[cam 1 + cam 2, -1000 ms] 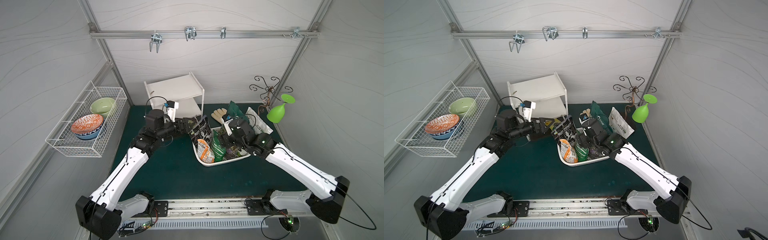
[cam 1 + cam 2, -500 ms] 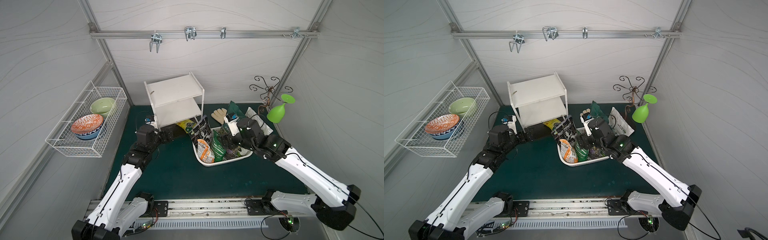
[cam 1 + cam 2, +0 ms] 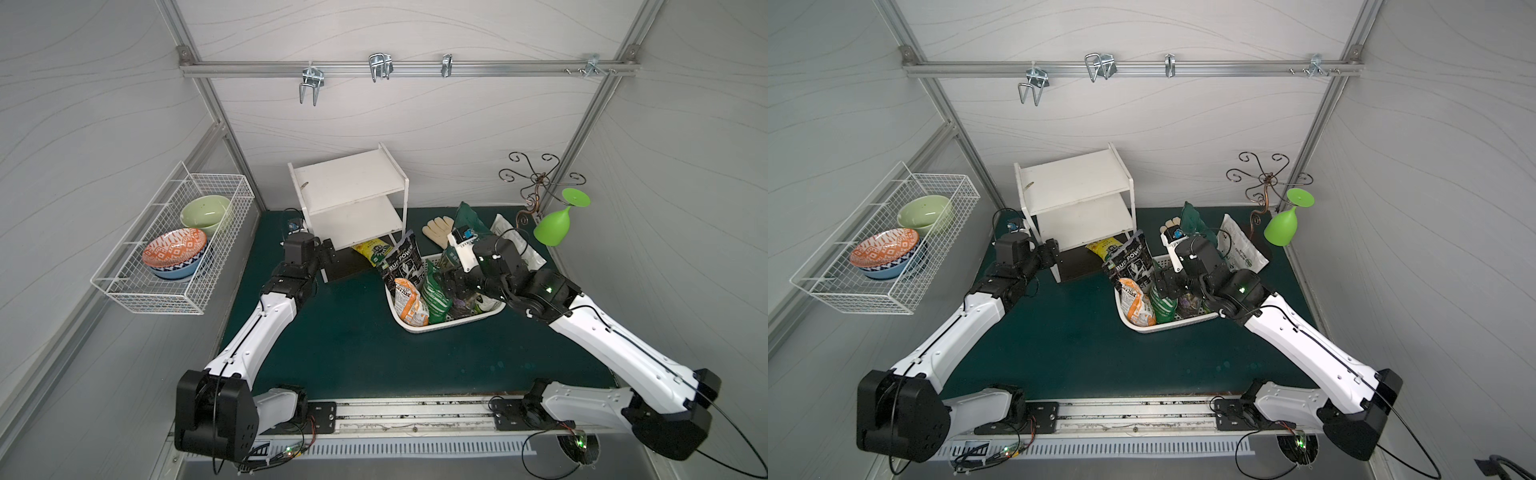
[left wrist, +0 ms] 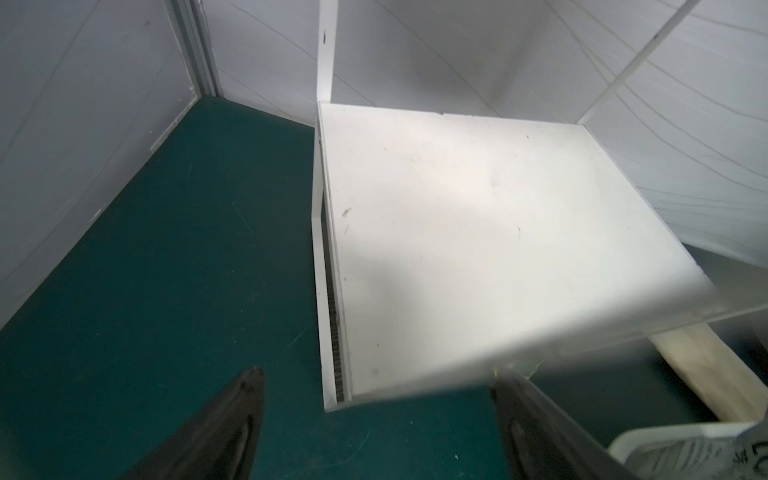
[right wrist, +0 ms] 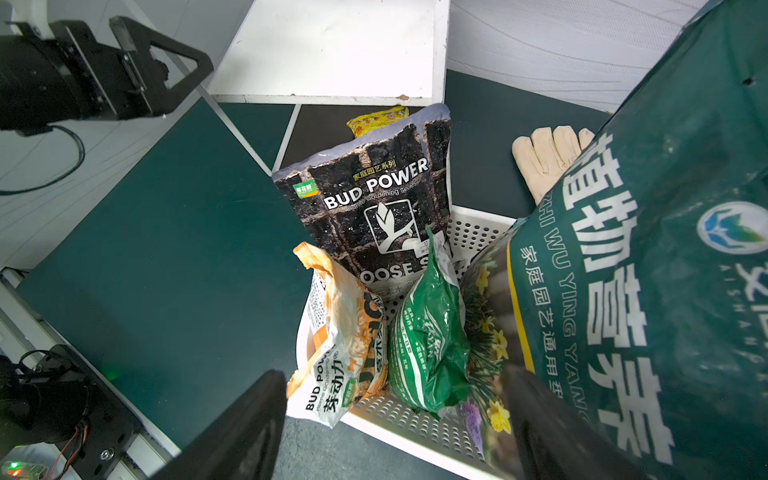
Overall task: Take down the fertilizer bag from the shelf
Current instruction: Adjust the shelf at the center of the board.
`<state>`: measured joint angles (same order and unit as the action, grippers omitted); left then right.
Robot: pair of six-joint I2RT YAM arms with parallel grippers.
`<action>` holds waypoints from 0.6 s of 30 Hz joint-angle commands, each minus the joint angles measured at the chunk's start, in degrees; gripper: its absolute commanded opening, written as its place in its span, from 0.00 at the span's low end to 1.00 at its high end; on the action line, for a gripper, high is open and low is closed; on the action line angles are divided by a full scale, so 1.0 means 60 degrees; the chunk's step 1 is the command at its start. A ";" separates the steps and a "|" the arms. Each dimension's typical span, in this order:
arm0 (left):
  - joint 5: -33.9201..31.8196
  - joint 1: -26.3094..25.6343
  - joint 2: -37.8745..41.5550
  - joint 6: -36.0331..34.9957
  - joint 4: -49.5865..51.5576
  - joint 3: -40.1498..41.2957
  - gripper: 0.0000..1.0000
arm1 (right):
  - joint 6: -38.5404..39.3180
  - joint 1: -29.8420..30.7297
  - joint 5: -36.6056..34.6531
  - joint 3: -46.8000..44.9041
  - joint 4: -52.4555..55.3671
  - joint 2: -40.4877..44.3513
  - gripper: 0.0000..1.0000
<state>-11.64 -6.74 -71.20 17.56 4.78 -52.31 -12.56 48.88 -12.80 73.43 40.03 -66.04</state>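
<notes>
The white shelf [image 3: 349, 195] stands at the back, and both of its boards are bare in both top views and in the left wrist view [image 4: 478, 232]. The fertilizer bag [image 3: 403, 259], black and marked BUD POWER [image 5: 374, 208], stands upright in the end of the white perforated basket [image 3: 453, 326] nearest the shelf. My left gripper [image 3: 327, 251] is open and empty, well above the mat by the shelf's front left leg [image 4: 376, 376]. My right gripper [image 3: 451, 278] hangs open over the bags in the basket [image 5: 392, 376] and holds nothing.
A yellow bag [image 3: 372, 251] lies on the mat under the shelf. Orange [image 3: 409, 301] and green [image 3: 436, 295] bags fill the basket. A glove [image 3: 438, 226], a dark green bag [image 3: 469, 216] and a white bag [image 3: 515, 237] lie behind it. A green goblet [image 3: 555, 222] hangs at the right, and a wire basket [image 3: 166, 257] of bowls at the left.
My left arm has drawn back from the black bag, dropping down and to the left beside the shelf. The black bag stays leaning in the basket. The right arm has shifted only slightly.
</notes>
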 commanded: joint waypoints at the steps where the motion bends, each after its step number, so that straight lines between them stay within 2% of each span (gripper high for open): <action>1: -0.0264 0.0427 -0.0356 0.0069 -0.1110 -0.0844 0.69 | -0.0105 -0.0033 -0.0026 0.0021 0.0239 0.0071 0.86; 4: -0.0230 0.0726 -0.0720 0.0017 -0.1162 -0.1209 0.36 | -0.0083 -0.0045 0.0046 0.0080 0.0270 -0.0017 0.86; 5: -0.0155 0.0823 -0.0839 0.0007 -0.1151 -0.1354 0.32 | -0.0070 -0.0036 0.0059 0.0109 0.0272 -0.0058 0.86; 13: 0.0147 0.1443 -0.1821 0.0124 -0.0883 -0.2282 0.42 | 0.0042 -0.0040 0.0045 0.0114 0.0227 -0.0111 0.86; 18: 0.0486 0.1621 -0.1859 0.0393 -0.0391 -0.2287 0.65 | 0.0034 -0.0033 0.0033 0.0060 0.0250 -0.0078 0.86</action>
<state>-9.56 2.33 -82.67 19.22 2.63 -64.10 -12.45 48.88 -12.78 73.43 40.86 -66.59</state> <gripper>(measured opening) 0.627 0.863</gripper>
